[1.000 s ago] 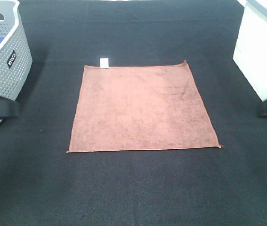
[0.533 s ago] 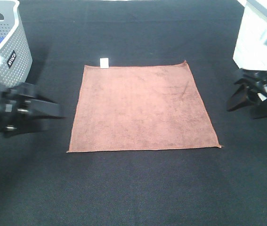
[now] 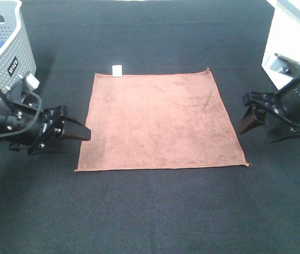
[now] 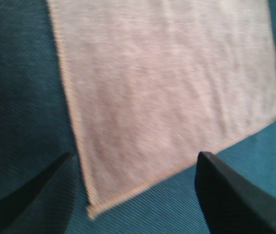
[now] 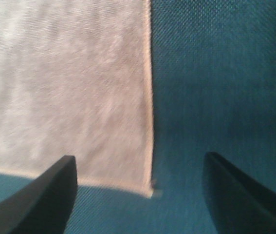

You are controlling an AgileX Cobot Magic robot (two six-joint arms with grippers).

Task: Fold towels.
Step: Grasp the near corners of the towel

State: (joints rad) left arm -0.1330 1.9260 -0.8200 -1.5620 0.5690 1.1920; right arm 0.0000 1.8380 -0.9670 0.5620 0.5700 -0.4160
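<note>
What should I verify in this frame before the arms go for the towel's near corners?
1. The towel is spread flat and unfolded: ok.
2. Nothing lies on the towel: ok.
3. The left end effector is open and empty: ok.
4. The right end effector is open and empty: ok.
5. Each wrist view shows its near corner, the left-side corner and the right-side corner: ok.
6. Height of either end effector above the mat: cannot tell.
</note>
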